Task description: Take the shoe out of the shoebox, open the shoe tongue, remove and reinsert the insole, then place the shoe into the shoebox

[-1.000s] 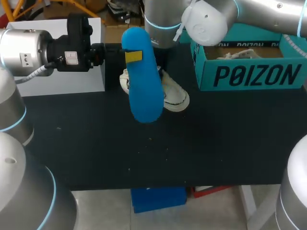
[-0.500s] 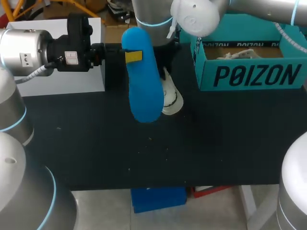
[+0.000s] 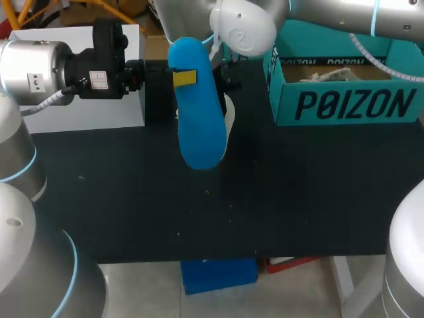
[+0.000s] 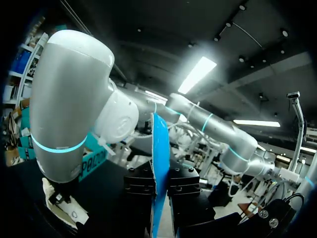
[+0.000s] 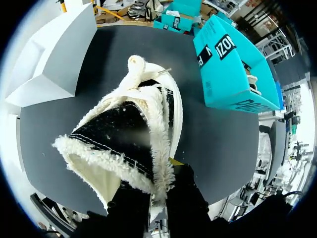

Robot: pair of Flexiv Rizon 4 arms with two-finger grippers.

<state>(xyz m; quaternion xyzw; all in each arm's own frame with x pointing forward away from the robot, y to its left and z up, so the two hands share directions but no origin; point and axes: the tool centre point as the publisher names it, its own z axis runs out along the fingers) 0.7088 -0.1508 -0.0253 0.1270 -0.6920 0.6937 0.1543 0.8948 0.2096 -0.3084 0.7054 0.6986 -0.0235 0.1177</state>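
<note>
While left fingers (image 3: 185,77) pinch the insole (image 3: 199,122) aloft, right fingers (image 5: 187,198) grip the shoe (image 5: 124,131).

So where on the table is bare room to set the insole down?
The wide near half of the table, in front of the insole, is bare. The far side is crowded: white box, shoe, shoebox.

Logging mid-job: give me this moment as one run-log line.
left gripper: shut on insole, upright | right gripper: shut on shoe collar | insole out of shoe | shoebox open, right of shoe
</note>
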